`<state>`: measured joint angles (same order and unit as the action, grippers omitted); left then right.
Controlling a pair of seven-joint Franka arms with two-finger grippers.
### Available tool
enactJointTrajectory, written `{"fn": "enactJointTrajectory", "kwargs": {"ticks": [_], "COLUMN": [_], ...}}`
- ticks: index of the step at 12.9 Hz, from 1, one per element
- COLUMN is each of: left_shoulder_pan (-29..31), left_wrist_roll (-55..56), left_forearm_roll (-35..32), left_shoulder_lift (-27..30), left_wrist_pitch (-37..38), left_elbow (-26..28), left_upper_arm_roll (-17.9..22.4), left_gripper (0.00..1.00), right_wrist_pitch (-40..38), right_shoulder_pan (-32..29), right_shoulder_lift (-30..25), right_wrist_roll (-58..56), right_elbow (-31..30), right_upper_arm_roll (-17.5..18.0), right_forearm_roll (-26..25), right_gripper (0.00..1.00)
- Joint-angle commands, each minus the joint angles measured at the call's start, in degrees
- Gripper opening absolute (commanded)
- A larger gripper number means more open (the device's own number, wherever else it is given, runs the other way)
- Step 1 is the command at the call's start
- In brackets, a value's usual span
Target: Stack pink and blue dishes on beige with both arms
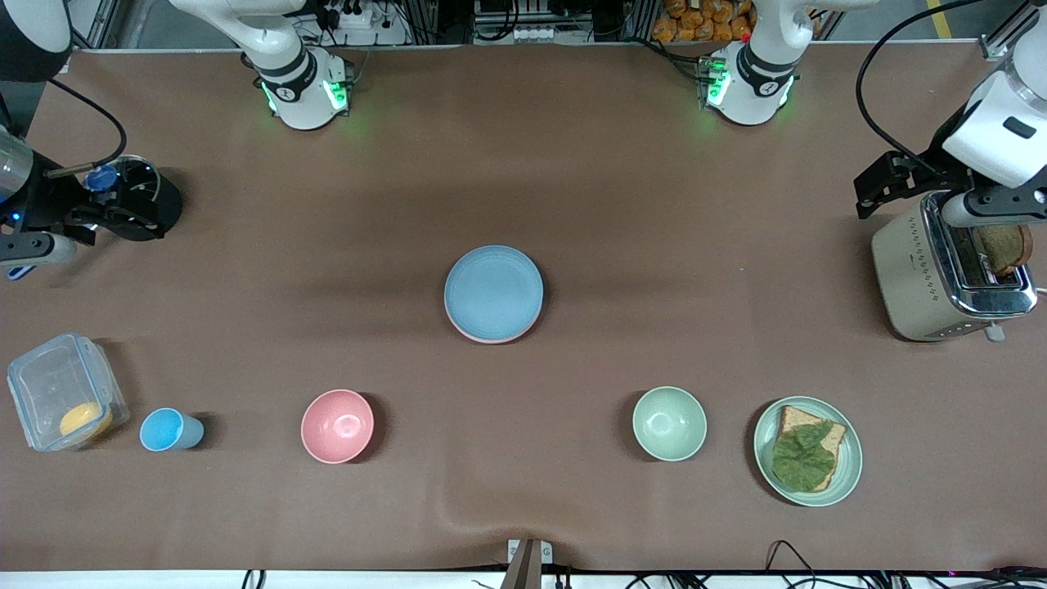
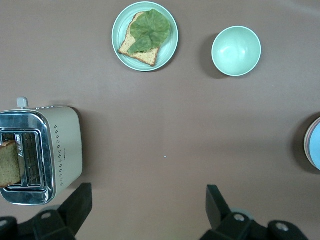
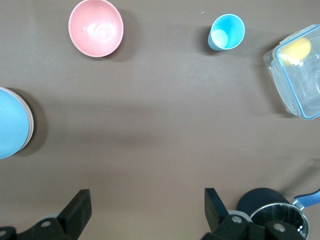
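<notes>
The stack at the middle of the desk point(image 1: 572, 204) looks finished: the blue plate point(image 1: 493, 292) lies on top, a pink plate point(image 1: 499, 337) shows as a thin rim under it, and the beige plate cannot be made out from the front, so I judge it lies hidden at the bottom. The left arm seems to be parked and the right arm is still moving, so little is called for beyond keeping clear of the stack. The left hand point(image 2: 145, 210) hangs with fingers apart over bare desk beside the toaster point(image 1: 941, 278), well away from the stack; the right hand point(image 3: 145, 210) hangs likewise, fingers spread and empty, by the dark pot point(image 1: 139, 196). The right wrist view shows pale layers under the blue plate's edge, which the front view does not separate.
</notes>
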<state>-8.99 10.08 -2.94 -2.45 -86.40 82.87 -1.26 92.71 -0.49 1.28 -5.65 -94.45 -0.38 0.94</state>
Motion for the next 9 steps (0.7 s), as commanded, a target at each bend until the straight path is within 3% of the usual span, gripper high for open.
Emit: {"fn": "enactJointTrajectory", "kwargs": {"ticks": [1, 9], "left_shoulder_pan": [-0.07, 0.02], "left_wrist_roll": [-1.82, -2.88], "left_forearm_roll": [1.01, 1.79], "left_shoulder_lift": [1.31, 0.96], "left_wrist_pitch": [1.32, 2.03], "left_elbow": [0.81, 0.72], "left_upper_arm_roll": [0.82, 0.82], "left_gripper": [1.00, 1.00], "right_wrist_pitch": [1.95, -1.22], "right_shoulder_pan": [-1.80, -1.71], "right_shoulder_lift": [-1.64, -2.34], "right_wrist_roll": [0.11, -0.15], "right_elbow": [-3.37, -3.37], "right_upper_arm_roll": [0.74, -0.41], "right_forearm_roll": [-0.85, -0.32], "right_gripper": [1.00, 1.00]}}
